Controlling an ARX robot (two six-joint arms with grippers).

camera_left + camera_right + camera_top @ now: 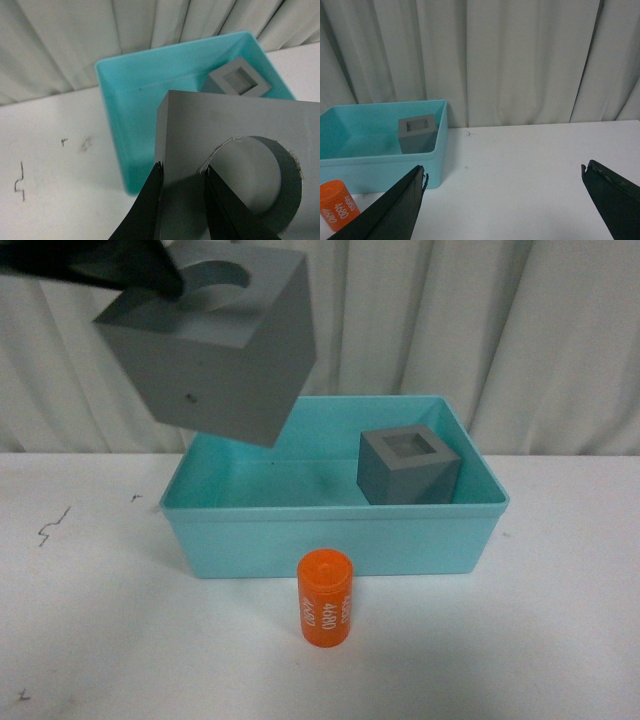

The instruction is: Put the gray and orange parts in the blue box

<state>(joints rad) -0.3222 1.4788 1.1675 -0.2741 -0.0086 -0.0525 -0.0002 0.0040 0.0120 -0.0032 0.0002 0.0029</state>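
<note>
Transport step: left fingers [148, 205] pinch round-recess cube [215, 335] by its wall, aloft and tilted. Box [330, 540], below and beyond them, holds square cube [408, 468]. Next: advance, lower, release. Right fingers [395, 210] spread, empty; cylinder [325, 597] beside them.

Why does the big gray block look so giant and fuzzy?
Front view: the gray cube with the round hole is held close to the camera, so it looks huge and slightly soft; lighting is even, no glare. Left wrist view: it fills much of the frame, with a dark shadow between the jaws. Right wrist view: the near jaws are dark shapes.
</note>
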